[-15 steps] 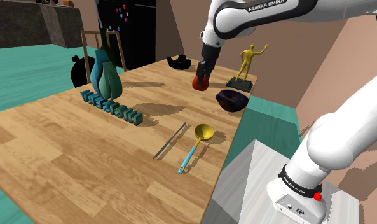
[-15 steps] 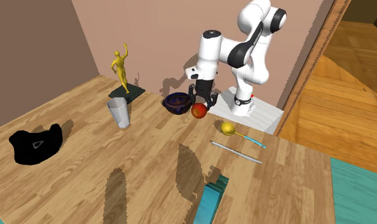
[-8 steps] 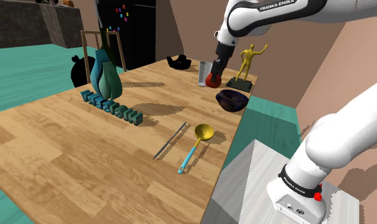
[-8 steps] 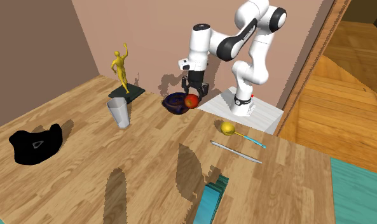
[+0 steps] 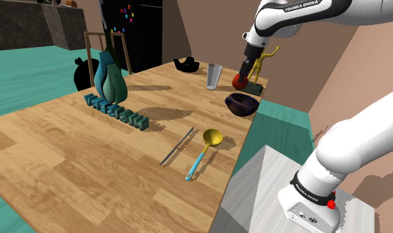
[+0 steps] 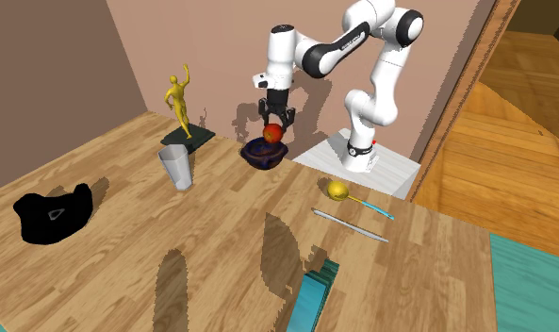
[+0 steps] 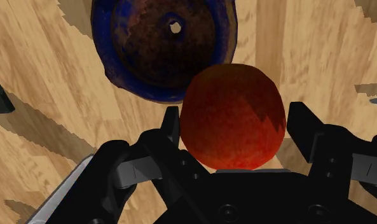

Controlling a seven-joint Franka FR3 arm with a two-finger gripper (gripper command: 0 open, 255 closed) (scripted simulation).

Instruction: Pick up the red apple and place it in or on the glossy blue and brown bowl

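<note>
The red apple (image 5: 240, 81) (image 6: 272, 134) (image 7: 233, 114) hangs in the air, clasped between the black fingers of my gripper (image 5: 242, 79) (image 6: 272, 131) (image 7: 234, 121). Below it on the wooden table stands the glossy bowl (image 5: 242, 104) (image 6: 264, 153) (image 7: 160, 44), blue outside and brown inside. In the second exterior view the apple is just above the bowl's rim. From the wrist, the bowl's brown inside lies beyond the apple, a little off to one side.
A yellow figurine on a dark base (image 5: 256, 65) (image 6: 181, 104) and a grey cup (image 5: 214, 76) (image 6: 177, 167) stand near the bowl. A yellow-headed spoon (image 5: 208, 147) (image 6: 355, 197) and a grey rod (image 5: 177, 145) lie nearer the stand. A teal object (image 5: 111, 78) and black items (image 6: 52, 213) sit farther off.
The arm has carried the apple higher and toward the shoulder view's right, from beside the bowl to above it. The grip on the apple is unchanged.
</note>
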